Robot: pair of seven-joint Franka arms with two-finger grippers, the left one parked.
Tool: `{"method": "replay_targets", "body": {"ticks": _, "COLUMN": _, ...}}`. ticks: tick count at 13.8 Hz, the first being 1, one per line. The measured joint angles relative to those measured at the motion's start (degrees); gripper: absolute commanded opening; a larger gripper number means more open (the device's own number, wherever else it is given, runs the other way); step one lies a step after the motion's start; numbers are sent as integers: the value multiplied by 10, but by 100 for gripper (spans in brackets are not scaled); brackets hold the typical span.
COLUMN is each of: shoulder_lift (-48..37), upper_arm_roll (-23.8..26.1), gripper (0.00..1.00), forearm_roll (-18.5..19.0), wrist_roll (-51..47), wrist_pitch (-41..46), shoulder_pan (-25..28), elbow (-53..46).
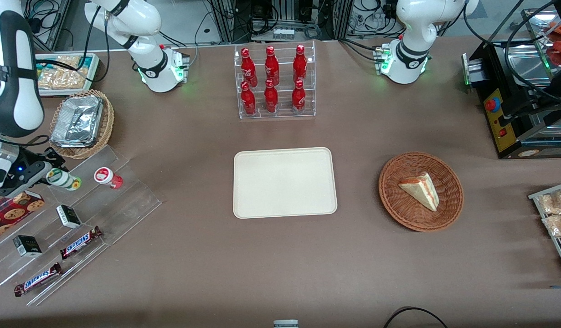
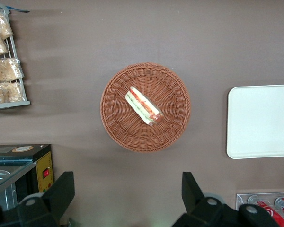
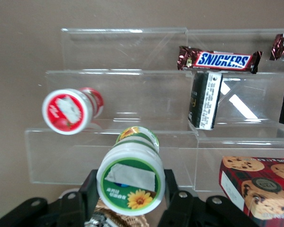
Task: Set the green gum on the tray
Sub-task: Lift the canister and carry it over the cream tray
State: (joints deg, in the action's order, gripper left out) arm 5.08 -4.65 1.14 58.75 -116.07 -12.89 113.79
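Note:
The green gum (image 1: 64, 179) is a small white canister with a green-rimmed lid and a yellow-green base. It lies tilted over the upper step of a clear acrylic display (image 1: 102, 200) at the working arm's end of the table. My gripper (image 1: 51, 176) is shut on the green gum, one finger on each side of its lid. In the right wrist view the green gum (image 3: 130, 182) sits between the black fingers (image 3: 89, 190) of my gripper (image 3: 129, 188). The red-lidded canister (image 1: 108, 176) stands beside it and shows in the right wrist view (image 3: 68, 111). The cream tray (image 1: 285, 182) lies bare at the table's middle.
The acrylic display also holds Snickers bars (image 1: 79, 241), small black boxes (image 1: 68, 216) and a cookie box (image 1: 13, 210). A wicker basket with a foil tray (image 1: 79, 120) stands farther from the front camera. A cola bottle rack (image 1: 275, 82) and a sandwich basket (image 1: 420, 191) flank the tray.

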Motion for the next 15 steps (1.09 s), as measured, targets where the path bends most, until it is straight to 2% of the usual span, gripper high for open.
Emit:
{"method": "replay_targets", "body": {"ticks": 5, "shoulder_lift": -6, "upper_arm_roll": 3, "gripper": 0, "forearm_roll": 0, "wrist_roll": -113, "wrist_pitch": 57, "shoulder_pan": 81, "elbow": -42}}
{"method": "replay_targets", "body": {"ticks": 9, "shoulder_lift": -4, "upper_arm_roll": 6, "gripper": 0, "forearm_roll": -4, "wrist_roll": -276, "wrist_pitch": 70, "shoulder_pan": 185, "elbow": -42}}
{"method": "replay_targets", "body": {"ticks": 11, "shoulder_lift": 2, "upper_arm_roll": 7, "gripper": 0, "forearm_roll": -18, "wrist_roll": -359, "wrist_pitch": 73, "shoulder_pan": 237, "elbow": -42}}
{"method": "replay_targets", "body": {"ticks": 15, "shoulder_lift": 43, "upper_arm_roll": 8, "gripper": 0, "forearm_roll": -70, "wrist_roll": -490, "wrist_pitch": 54, "shoulder_pan": 318, "elbow": -48}}
